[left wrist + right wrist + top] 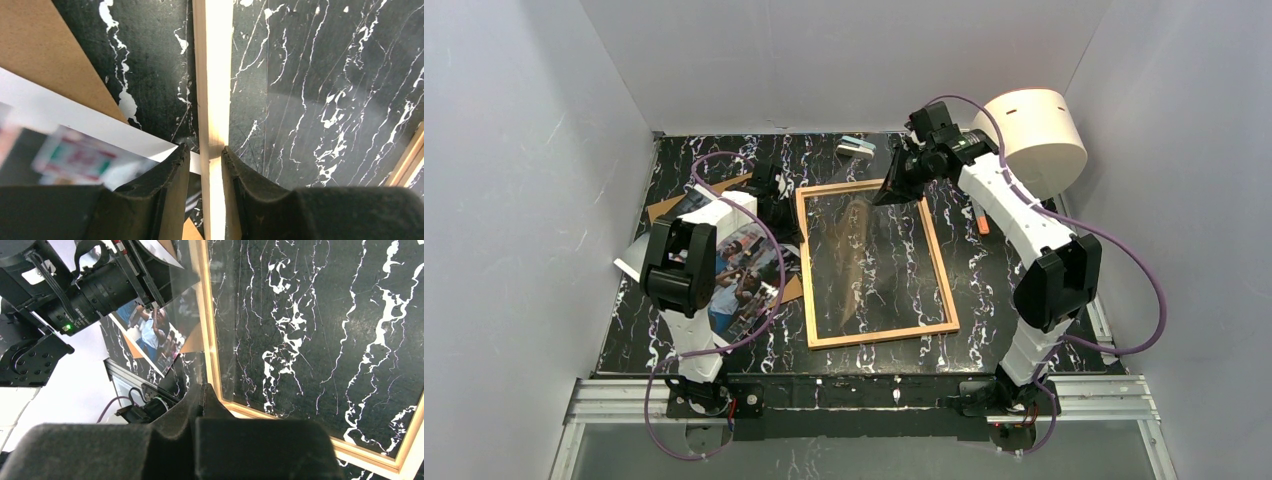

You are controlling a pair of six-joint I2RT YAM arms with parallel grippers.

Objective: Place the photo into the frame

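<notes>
Frame (882, 336) is lying flat mid-table on black marble top (979, 290), long sides running near to far.

Left gripper (205, 150) is reaching over the far end of the frame's left rail. Jaws are narrowed almost to the rail's width, one finger (177, 165) on each side, with wood in the gap. It is closing on the rail.

Right gripper (202, 387) is high above the frame's far side. Jaws are pressed together with no gap showing. A clear pane (195, 320) is running up into the fingertips, tilted above the frame and overhanging its left rail. It looks pinched by its edge.

Photo (746, 262) is lying face up left of the frame, partly under the left arm, on brown backing board (669, 208). One white corner is touching the frame's left rail beside the left finger.

Cream cylinder (1034, 140) is sitting at the far right corner.
</notes>
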